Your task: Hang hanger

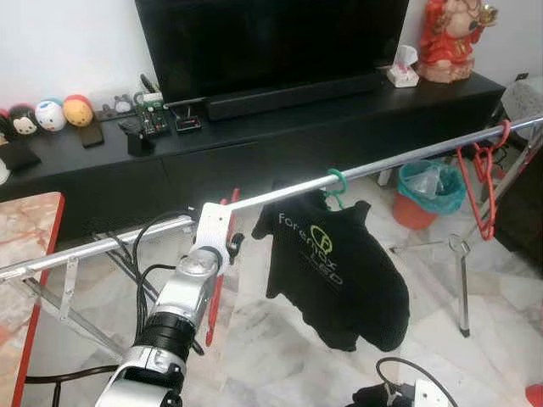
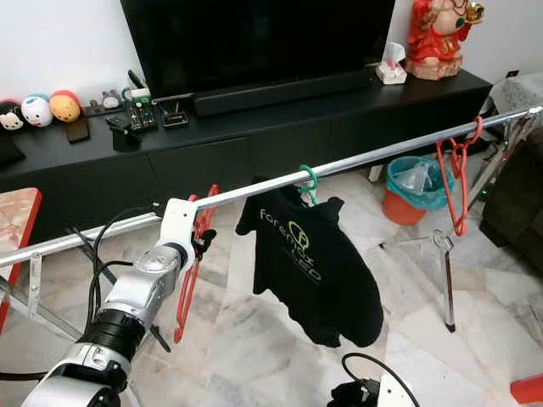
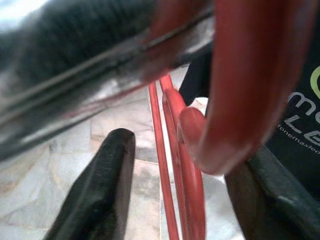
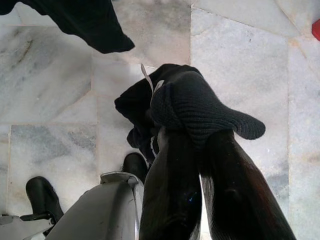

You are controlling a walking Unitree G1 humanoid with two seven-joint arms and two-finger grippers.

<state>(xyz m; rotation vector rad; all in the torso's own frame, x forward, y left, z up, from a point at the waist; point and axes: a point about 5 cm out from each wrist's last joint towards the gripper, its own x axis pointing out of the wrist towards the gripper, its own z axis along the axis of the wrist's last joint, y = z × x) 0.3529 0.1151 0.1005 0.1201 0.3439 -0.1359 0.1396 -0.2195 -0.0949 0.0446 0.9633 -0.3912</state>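
While the left gripper [image 3: 175,190] sits raised at the silver rail [image 1: 399,161], its fingers parted around a red hanger [image 1: 216,288] hooked there, one black T-shirt [image 1: 339,271] on a green hanger [image 1: 336,183] reads "Foremax LED". At 3 o'clock, more red hangers [image 1: 485,182] hang bunched, too tangled to count. Low at 5 o'clock, the right gripper [image 4: 192,135] is clenched on a dark knit garment [image 4: 195,107].
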